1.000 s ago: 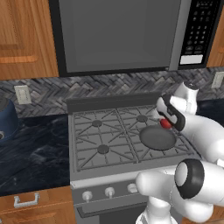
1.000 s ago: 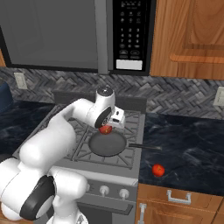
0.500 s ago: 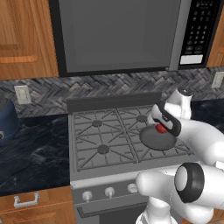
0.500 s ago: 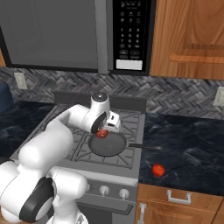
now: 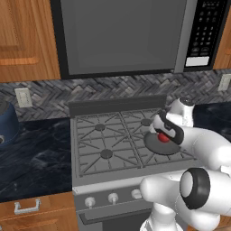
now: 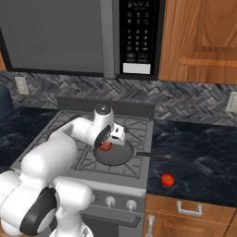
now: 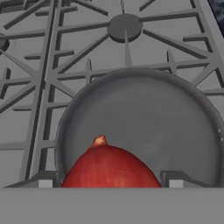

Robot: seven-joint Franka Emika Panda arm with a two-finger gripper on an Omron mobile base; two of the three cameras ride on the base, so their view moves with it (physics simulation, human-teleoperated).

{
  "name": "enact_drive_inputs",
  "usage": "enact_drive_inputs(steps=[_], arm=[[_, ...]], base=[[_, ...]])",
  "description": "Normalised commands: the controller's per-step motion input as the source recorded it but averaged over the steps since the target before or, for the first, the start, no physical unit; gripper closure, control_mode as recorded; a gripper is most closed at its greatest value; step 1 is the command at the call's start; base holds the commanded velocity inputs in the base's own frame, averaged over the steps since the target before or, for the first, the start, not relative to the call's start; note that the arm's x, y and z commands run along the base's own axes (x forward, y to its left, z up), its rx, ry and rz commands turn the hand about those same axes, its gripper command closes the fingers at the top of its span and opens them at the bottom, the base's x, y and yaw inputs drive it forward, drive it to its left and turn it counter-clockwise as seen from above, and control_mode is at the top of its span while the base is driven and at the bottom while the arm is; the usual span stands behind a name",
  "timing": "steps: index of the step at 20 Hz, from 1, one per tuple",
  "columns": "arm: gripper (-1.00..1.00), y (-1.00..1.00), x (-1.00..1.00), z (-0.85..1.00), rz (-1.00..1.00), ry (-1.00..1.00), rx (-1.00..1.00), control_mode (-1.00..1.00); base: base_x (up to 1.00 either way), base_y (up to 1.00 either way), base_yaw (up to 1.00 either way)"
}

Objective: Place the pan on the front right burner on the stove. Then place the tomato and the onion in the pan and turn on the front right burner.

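The dark grey pan [image 6: 121, 158] sits on the stove [image 5: 92, 145] at its front right, covering the front right burner; its thin handle [image 6: 155, 156] points right over the counter. In the hand view the pan [image 7: 148, 118] lies just below me. My gripper [image 6: 107, 144] hangs low over the pan's left part, shut on the red onion [image 6: 106, 146], which shows between the fingertips [image 7: 45, 183] as a red dome [image 7: 109, 168]. From the left base view the onion [image 5: 163, 138] is just above the pan [image 5: 155, 146]. The tomato [image 6: 167, 180] lies on the dark counter right of the stove.
A row of silver knobs [image 5: 113, 197] runs along the stove's front. The rear right burner [image 7: 125, 26] lies beyond the pan. A microwave [image 5: 122, 36] hangs above the stove. A dark blue vessel [image 5: 6, 124] stands on the left counter.
My gripper has come down toward the pan with the onion still in it. The pan and the tomato have stayed where they were.
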Motion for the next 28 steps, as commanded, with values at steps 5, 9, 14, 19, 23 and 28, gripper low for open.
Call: enact_drive_inputs(steps=[5,9,14,19,23,28], arm=[[1.00,0.07,0.01,-0.22,0.00,0.00,0.00,-1.00],[1.00,0.02,0.02,-0.21,0.00,0.00,0.00,-1.00],[1.00,0.02,0.05,-0.20,0.00,0.00,0.00,-1.00],[-1.00,0.09,0.06,-0.15,0.00,0.00,0.00,-1.00],[-1.00,0.00,0.00,-0.01,0.00,0.00,0.00,-1.00],[-1.00,0.00,0.00,0.00,0.00,0.00,0.00,-1.00]], base=[[0.00,0.00,0.00],[0.00,0.00,0.00],[0.00,0.00,0.00],[0.00,0.00,0.00],[0.00,0.00,0.00],[0.00,0.00,0.00]])
